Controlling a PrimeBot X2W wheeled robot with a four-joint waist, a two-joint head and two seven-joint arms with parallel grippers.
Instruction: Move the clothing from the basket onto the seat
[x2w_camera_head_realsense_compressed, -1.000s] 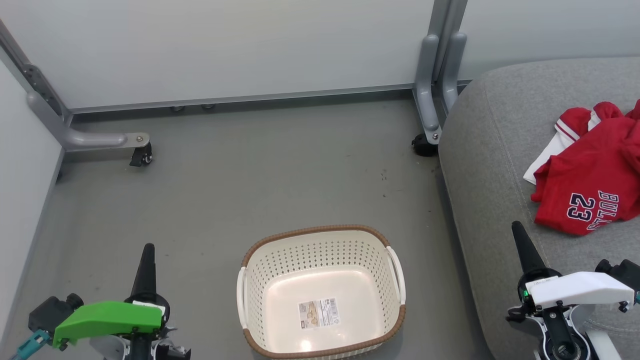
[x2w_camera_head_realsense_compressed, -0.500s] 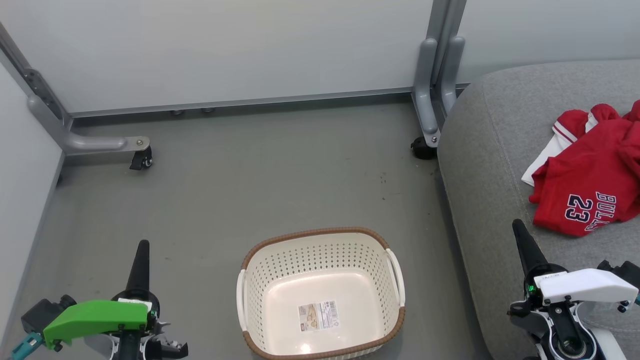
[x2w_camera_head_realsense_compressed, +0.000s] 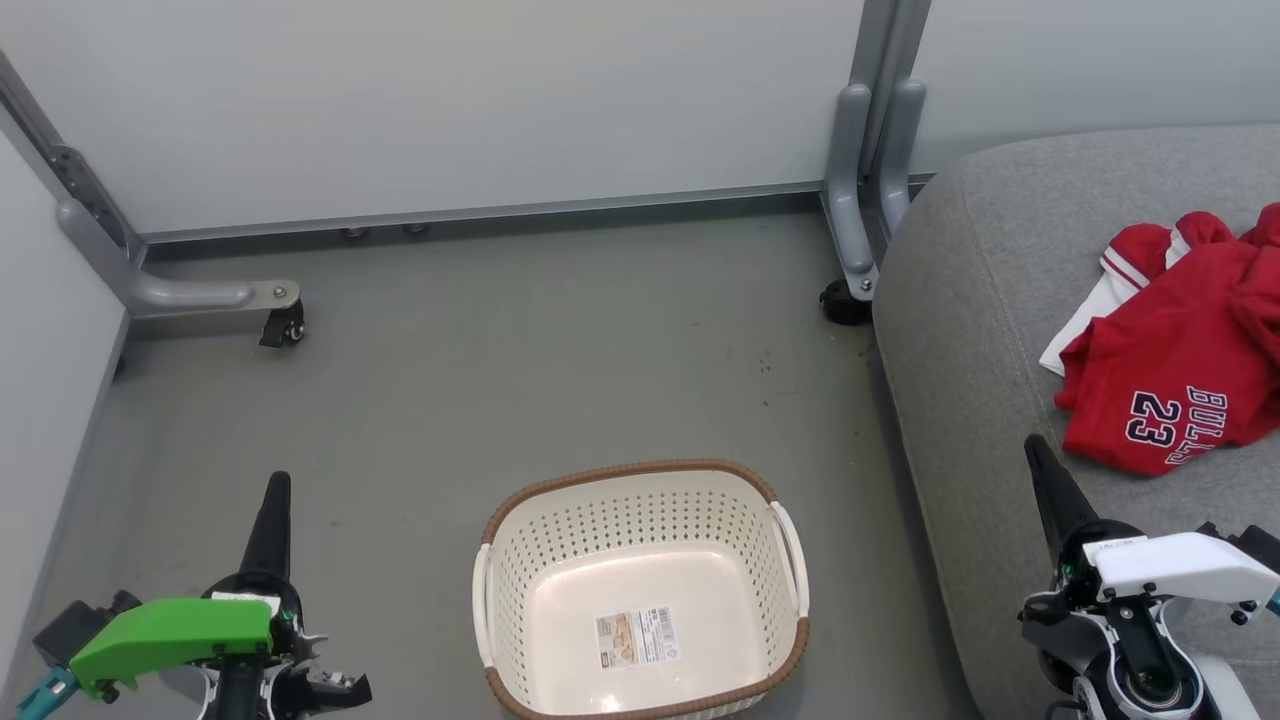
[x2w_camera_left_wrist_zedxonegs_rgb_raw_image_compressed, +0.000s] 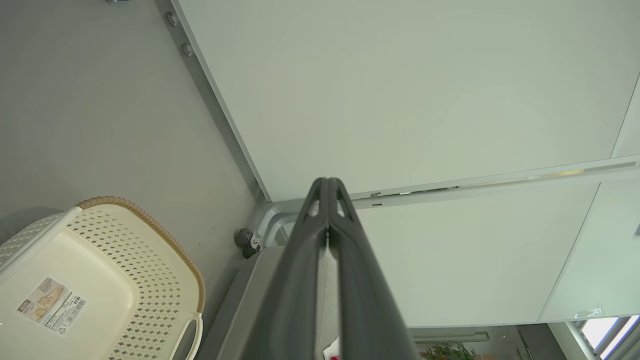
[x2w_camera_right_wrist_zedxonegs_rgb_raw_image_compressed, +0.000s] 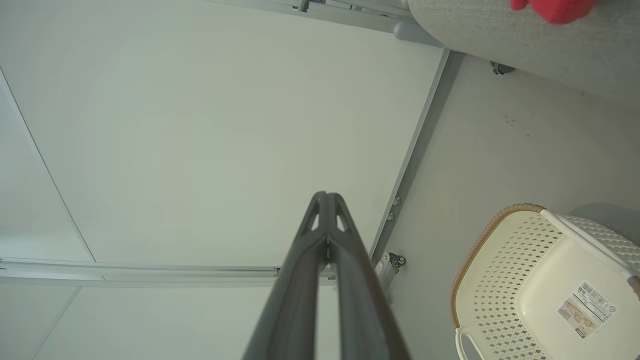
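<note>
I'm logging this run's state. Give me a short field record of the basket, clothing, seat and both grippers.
basket: cream perforated plastic, brown woven rim; no clothing inside
seat: large grey fabric cushion, right of the basket
clothing: red garments with white trim, one lettered "BULLS 23", lying on the seat
left gripper: fingers shut, holding nothing
right gripper: fingers shut, holding nothing
task: appears done

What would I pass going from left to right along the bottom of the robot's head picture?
Left hand → cream laundry basket → right hand.
</note>
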